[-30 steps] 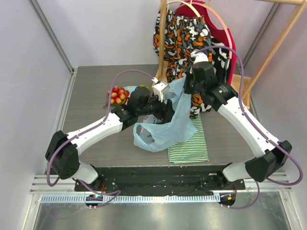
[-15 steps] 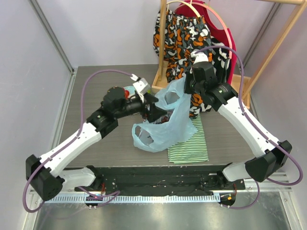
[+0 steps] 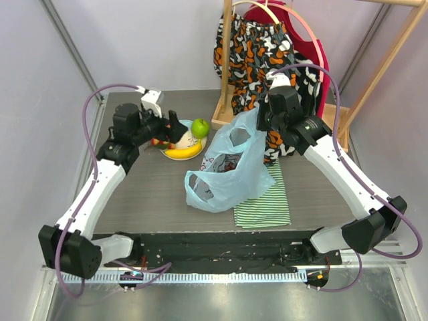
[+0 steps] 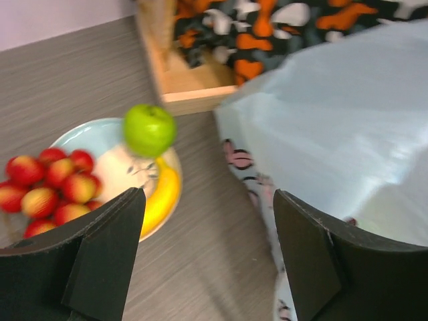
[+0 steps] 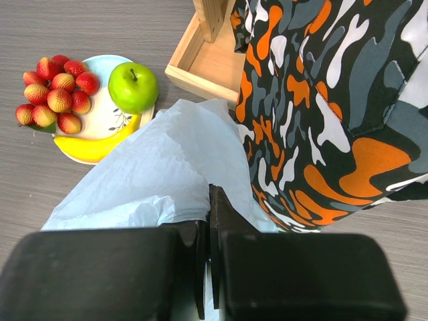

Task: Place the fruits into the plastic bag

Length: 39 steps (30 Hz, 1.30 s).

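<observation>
The light-blue plastic bag (image 3: pixel 224 170) stands mid-table, its top edge pinched in my shut right gripper (image 3: pixel 259 124) and held up. In the right wrist view that gripper (image 5: pixel 209 194) clamps the bag (image 5: pixel 147 174). A dark mass shows in the bag's open mouth. Left of it, a pale plate (image 3: pixel 189 137) carries a green apple (image 3: pixel 200 127), a yellow banana (image 3: pixel 182 153) and several red lychees (image 5: pixel 53 93). My left gripper (image 3: pixel 174 135) hovers open over the plate with nothing between its fingers. In its wrist view, this gripper (image 4: pixel 207 195) frames bare table between the banana (image 4: pixel 162 194) and the bag (image 4: pixel 334 120).
A green-and-white striped cloth (image 3: pixel 264 204) lies under the bag's right side. A wooden rack (image 3: pixel 224 67) with a camouflage-print garment (image 3: pixel 257 47) stands at the back, its base frame (image 5: pixel 207 67) just behind the plate and bag.
My left arm has drawn back from the bag's mouth and swung left to the plate, its jaws widening. The right gripper and the bag have stayed put.
</observation>
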### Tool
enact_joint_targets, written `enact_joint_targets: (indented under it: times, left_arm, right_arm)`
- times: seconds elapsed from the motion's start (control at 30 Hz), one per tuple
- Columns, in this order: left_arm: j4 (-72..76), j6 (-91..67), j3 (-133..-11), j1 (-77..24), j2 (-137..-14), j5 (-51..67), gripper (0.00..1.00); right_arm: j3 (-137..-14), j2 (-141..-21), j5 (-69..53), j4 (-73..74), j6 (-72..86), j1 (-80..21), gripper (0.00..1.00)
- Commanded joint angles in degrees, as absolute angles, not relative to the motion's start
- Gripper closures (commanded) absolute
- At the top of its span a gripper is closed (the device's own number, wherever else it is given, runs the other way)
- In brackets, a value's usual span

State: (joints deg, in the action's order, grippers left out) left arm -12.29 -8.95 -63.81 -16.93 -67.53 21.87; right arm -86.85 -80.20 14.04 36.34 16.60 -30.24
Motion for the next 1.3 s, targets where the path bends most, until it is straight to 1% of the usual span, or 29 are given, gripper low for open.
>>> enact_joint_targets:
  times: [0.0, 0.13, 0.23, 0.4, 0.47, 0.5, 0.53, 0.67, 0.9, 1.27]
  left_arm:
    - [-14.77, -11.16, -66.88, -9.15, -72.84, 19.43, 0.2]
    - [-17.13, -12.4, -69.16, -4.66, -78.65, 16.88, 0.21]
    - [-19.95, -8.63, -71.01, -2.64, -83.91, 14.07, 0.22]
    - [-23.19, -1.86, -74.61, -0.97, -91.04, 13.45, 0.24]
    - [-24.86, -0.62, -77.25, -0.27, -95.0, 13.8, 0.28]
    - [-24.96, -0.62, -77.78, -0.26, -96.05, 15.28, 0.29]
    - [-25.05, -0.96, -78.65, 1.82, -97.11, 16.16, 0.3]
    - [-26.8, -1.23, -81.55, 2.28, -102.64, 17.75, 0.33]
    - [-28.48, -2.11, -83.32, 2.37, -105.64, 17.67, 0.36]
    - [-29.35, -3.6, -84.02, 2.37, -108.01, 17.4, 0.36]
  right_arm:
    - [-87.19, -78.13, 15.12, 34.8, 16.0, -30.15, 0.99]
    - [-86.75, -77.78, 15.91, 34.72, 15.38, -30.23, 0.99]
    - [-86.66, -77.61, 15.38, 34.46, 15.21, -30.23, 0.99]
    - [-86.05, -77.43, 14.33, 33.49, 14.85, -30.23, 0.99]
    - [-85.96, -77.34, 14.24, 33.31, 14.59, -30.23, 0.99]
    - [-86.04, -77.34, 14.15, 33.4, 14.59, -30.23, 0.99]
    - [-85.87, -77.34, 14.24, 33.14, 14.5, -30.15, 0.99]
    - [-85.43, -76.99, 14.24, 33.05, 14.33, -30.15, 0.99]
    - [-85.34, -76.47, 14.77, 33.05, 14.41, -29.97, 0.99]
    - [-85.17, -76.29, 14.33, 33.13, 14.68, -29.97, 0.99]
